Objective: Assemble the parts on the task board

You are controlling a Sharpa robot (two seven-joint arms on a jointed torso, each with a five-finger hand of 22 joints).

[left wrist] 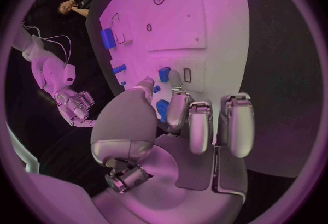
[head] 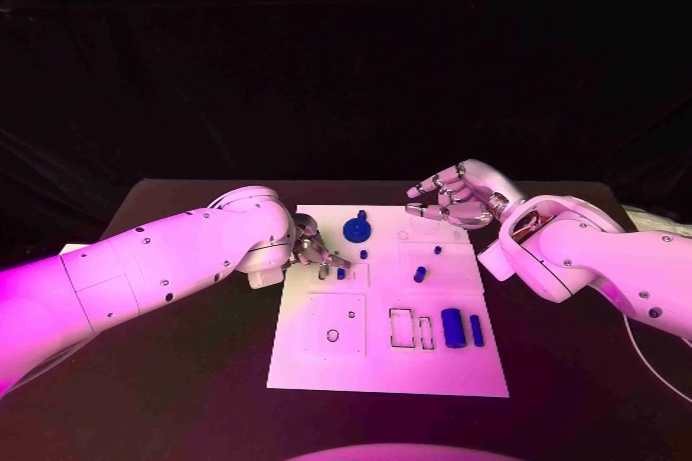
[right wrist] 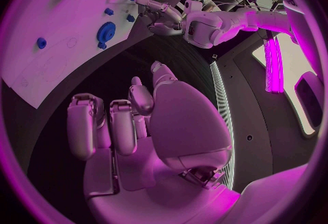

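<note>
The white task board (head: 387,366) lies in the middle of the table. My left hand (head: 307,251) hovers low over its far left part, fingers bent, thumb apart, nothing in it. The thumb tip (left wrist: 145,83) is just beside a small blue peg (left wrist: 164,74) standing next to a narrow slot (left wrist: 186,75). A blue gear (head: 356,228) sits on the board beyond that hand. My right hand (head: 454,203) hangs above the board's far right corner, fingers half bent and empty. In the right wrist view the gear (right wrist: 105,32) lies far off from that hand (right wrist: 130,120).
A thick blue cylinder (head: 453,327) and a thin blue bar (head: 476,329) lie at the board's right side beside empty rectangular slots (head: 402,327). Small blue pieces stand mid-board (head: 420,274). A round hole (head: 333,335) lies near left. Black table surrounds the board.
</note>
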